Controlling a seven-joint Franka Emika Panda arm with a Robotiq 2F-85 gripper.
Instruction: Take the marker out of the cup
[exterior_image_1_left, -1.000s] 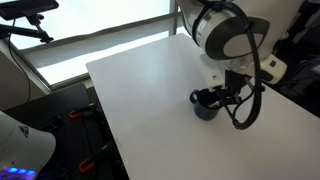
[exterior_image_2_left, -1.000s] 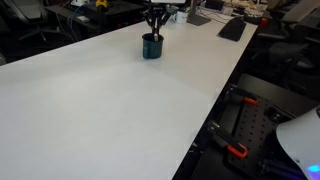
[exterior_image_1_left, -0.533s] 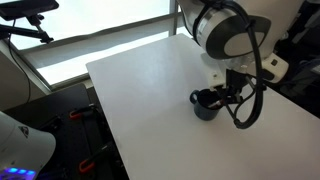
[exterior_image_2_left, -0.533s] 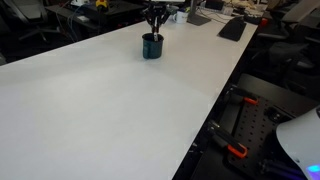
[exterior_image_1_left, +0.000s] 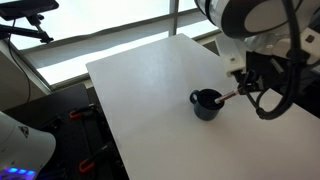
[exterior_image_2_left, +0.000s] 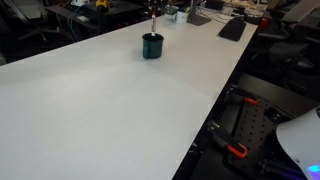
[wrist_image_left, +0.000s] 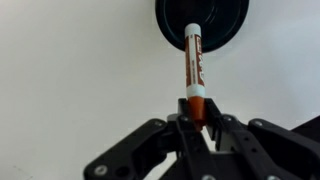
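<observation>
On the white table (exterior_image_1_left: 130, 80), the dark cup (exterior_image_1_left: 206, 104) is seen upright, its handle turned to the left. Just right of it, the marker (exterior_image_1_left: 228, 96) is gripped at its red end by the nearly closed fingers of the gripper (exterior_image_1_left: 243, 90). In the wrist view, the marker's pale end is seen over the cup's opening.

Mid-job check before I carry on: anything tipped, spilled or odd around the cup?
Nothing stands out. The cup stands upright on the white table with no spill visible, and the marker sits straight in the gripper, held above the cup.
</observation>
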